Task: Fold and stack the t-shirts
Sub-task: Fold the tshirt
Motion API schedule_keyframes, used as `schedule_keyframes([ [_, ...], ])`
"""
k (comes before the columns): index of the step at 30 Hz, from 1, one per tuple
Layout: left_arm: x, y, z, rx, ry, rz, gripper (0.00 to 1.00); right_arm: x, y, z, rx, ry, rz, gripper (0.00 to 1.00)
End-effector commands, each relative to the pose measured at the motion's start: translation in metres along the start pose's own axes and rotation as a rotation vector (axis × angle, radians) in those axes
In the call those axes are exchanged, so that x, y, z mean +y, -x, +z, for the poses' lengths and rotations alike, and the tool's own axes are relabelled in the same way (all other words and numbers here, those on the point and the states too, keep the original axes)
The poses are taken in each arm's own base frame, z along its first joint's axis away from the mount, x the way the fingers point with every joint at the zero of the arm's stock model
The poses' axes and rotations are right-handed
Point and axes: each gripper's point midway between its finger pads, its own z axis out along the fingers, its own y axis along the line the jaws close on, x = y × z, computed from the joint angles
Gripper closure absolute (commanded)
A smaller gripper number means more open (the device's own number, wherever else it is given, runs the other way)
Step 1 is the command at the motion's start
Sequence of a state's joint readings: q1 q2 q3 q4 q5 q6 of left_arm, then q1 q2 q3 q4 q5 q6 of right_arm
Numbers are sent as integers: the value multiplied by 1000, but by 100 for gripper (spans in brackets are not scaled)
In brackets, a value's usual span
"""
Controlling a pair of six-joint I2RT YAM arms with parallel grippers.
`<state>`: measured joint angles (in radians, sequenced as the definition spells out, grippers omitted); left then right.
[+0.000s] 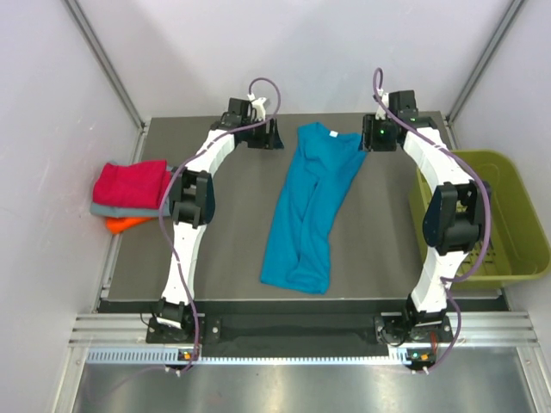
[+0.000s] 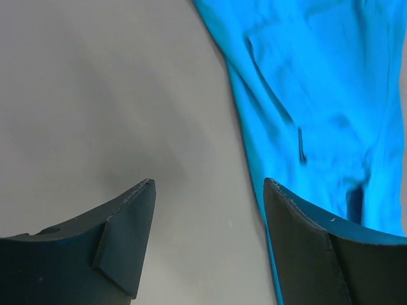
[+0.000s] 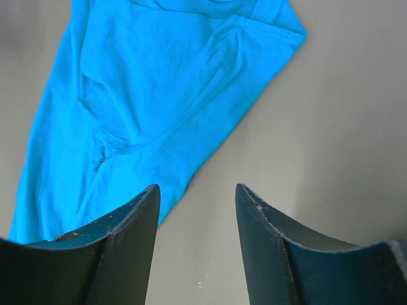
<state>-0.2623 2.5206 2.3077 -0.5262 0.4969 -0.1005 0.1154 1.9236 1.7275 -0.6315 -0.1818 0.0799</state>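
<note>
Dark table (image 1: 215,258), pale walls. Teal t-shirt (image 1: 306,215) lies mid-table in a long narrow strip, collar toward the far edge. Left claw (image 2: 208,184) and right claw (image 3: 197,187) are both spread and empty, flanking the collar end, probably lined up for the next fold. Folded stack (image 1: 129,194) sits at the left edge, bin (image 1: 508,215) at the right edge. Bare table on both sides of the shirt.

Bright even overhead light, soft shadows, sharp focus, wrist views saturated

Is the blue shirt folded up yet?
Not fully. The blue shirt lies stretched out long and wrinkly, apart from the folded pile at the left.
</note>
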Motion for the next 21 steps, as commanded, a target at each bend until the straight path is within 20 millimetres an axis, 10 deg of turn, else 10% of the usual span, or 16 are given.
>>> schedule_keyframes([
  [1, -36, 62, -3, -202, -180, -41, 26, 7, 25, -18, -80, 0, -30, 48],
  [21, -36, 11, 60, -145, -336, -167, 34, 13, -19, -11, 11, -37, -109, 46],
])
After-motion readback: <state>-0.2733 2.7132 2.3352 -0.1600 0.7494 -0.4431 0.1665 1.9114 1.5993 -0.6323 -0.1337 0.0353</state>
